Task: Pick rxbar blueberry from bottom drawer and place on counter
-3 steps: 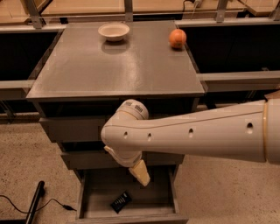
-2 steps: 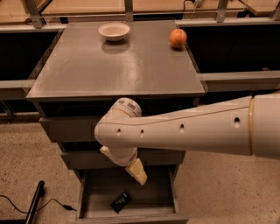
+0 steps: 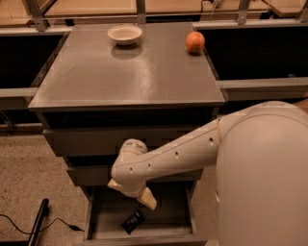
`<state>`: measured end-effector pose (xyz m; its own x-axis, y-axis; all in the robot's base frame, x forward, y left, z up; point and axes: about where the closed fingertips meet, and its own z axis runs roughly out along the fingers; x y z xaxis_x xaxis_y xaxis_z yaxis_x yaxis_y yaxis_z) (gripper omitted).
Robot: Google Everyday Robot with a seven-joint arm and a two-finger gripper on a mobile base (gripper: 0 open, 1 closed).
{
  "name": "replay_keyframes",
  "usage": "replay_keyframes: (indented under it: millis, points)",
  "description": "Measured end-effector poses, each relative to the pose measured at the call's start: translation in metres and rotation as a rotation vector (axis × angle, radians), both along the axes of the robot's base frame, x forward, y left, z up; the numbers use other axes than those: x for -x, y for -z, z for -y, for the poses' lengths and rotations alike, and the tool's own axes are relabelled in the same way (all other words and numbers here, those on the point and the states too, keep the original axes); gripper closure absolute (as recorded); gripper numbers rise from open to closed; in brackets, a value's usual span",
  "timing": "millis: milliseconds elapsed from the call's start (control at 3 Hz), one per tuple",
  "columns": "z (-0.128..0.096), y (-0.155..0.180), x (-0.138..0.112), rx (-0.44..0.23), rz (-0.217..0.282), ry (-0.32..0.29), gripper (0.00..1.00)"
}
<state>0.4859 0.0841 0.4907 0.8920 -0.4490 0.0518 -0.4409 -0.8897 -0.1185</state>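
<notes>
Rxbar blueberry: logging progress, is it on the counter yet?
No, the rxbar blueberry lies in the open bottom drawer, just below the gripper hanging over it.

Likely a robot test lab rather than a home. A plain grey drawer cabinet [image 3: 96, 140] stands on a speckled floor [image 3: 29, 178]. Wooden benches [image 3: 91, 7] on metal frames are behind it, and a loose black cable [image 3: 53, 224] trails at lower left. The robot's gripper [image 3: 144, 197] hangs over the open bottom drawer [image 3: 166, 226].

White bowl [image 3: 124, 34], orange fruit [image 3: 195, 42] well apart; black cable [image 3: 71, 227] on floor [image 3: 29, 173].
</notes>
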Motion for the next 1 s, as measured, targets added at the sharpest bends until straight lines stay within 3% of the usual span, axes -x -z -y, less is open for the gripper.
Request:
replay_keyframes:
  millis: [333,667,1000]
  points:
    - [0.018,0.086,-0.003,-0.131,0.013,-0.044,0.00]
    - [0.023,0.115,-0.004,-0.230,0.026,-0.064,0.00]
    - [0.020,0.118,-0.002,-0.249,0.025,-0.067,0.00]
